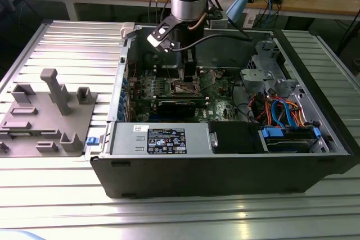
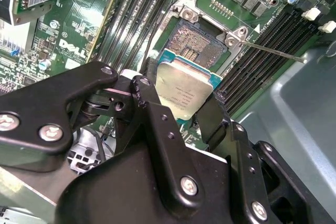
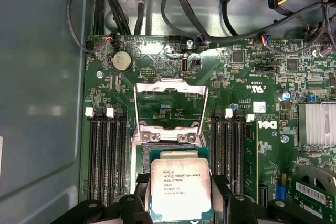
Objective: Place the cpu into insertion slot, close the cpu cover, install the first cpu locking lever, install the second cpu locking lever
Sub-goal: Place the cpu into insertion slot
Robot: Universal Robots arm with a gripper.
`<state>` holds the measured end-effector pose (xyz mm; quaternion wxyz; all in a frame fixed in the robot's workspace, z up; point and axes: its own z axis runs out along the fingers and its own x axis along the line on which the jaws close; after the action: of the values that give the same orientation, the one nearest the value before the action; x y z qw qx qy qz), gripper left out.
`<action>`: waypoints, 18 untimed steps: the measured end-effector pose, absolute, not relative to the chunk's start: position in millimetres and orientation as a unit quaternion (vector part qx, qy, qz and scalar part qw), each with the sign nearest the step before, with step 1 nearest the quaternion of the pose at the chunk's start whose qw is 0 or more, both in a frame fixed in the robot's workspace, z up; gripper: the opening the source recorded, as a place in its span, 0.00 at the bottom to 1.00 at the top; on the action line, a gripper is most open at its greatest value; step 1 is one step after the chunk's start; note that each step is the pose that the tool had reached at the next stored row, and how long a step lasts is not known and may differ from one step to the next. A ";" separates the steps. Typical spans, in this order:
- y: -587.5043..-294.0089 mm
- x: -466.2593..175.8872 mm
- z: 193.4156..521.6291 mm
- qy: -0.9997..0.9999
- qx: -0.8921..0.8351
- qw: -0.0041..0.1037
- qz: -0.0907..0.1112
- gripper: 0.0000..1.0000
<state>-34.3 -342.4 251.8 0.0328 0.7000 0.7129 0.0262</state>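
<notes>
Clamping the cpu [image 3: 181, 184] by two opposite edges, your gripper [image 2: 181, 103] holds this flat square chip, silvery-grey printed lid on a green rim, over part of the insertion slot [image 2: 202, 45] with its brown-gold contact field, while the cpu cover [image 3: 170, 87] lies swung open beyond it

- We see a ribbed silver aluminium table [image 1: 56, 43] carrying everything.
- On it lies a black metal computer case [image 1: 225, 175], with its side open.
- At the exterior view's left, beside the case, we find a grey plastic fixture plate with upright pegs [image 1: 48, 116].
- Inside the case, a grey power supply box with a dark label [image 1: 163, 139] sits along the wall nearest the camera. Orange and blue cables [image 1: 281, 111] bundle at the exterior view's right.
- In the first wrist view we note a green motherboard [image 3: 157, 72], a round silver coin battery [image 3: 122, 61], long black memory slots with white clips [image 3: 105, 156], a finned silver heatsink [image 3: 316, 124], and black cables [image 3: 178, 3] looping past the board's edge.
</notes>
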 end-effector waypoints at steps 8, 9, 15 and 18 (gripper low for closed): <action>-342.4 -34.3 250.5 0.713 0.700 0.033 0.026 0.55; -342.4 -34.3 250.4 0.713 0.700 0.033 0.026 0.55; -342.4 -34.2 245.6 0.713 0.700 0.033 0.026 0.55; -342.4 -34.2 245.1 0.713 0.700 0.033 0.026 0.55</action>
<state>-34.2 -342.4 245.1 0.0328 0.7000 0.7129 0.0263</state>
